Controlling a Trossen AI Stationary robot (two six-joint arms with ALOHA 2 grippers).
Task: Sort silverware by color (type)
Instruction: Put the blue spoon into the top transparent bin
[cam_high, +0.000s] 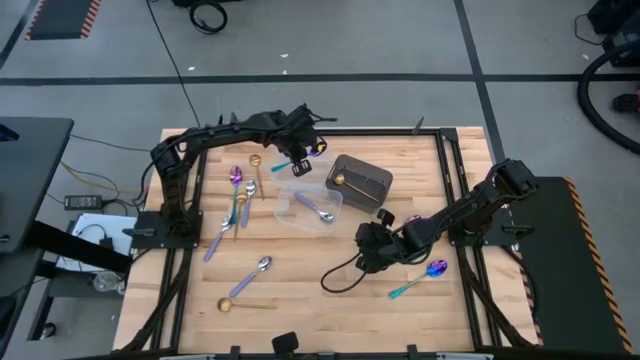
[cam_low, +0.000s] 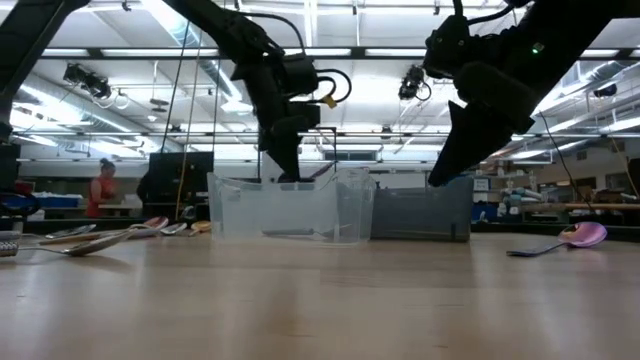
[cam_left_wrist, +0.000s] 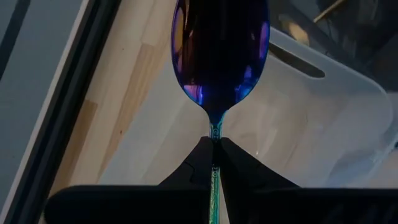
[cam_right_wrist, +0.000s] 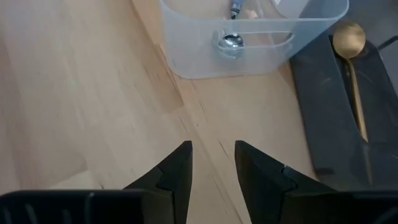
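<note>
The clear tub near the worktop centre holds 1 lavender-handled spoon. Just right of it, the dark bin holds 1 gold spoon. The left hand, closed on an iridescent spoon, hangs over a second clear tub behind the first. The right hand, open and empty, sits nearer. Other spoons lie loose on the worktop.
</note>
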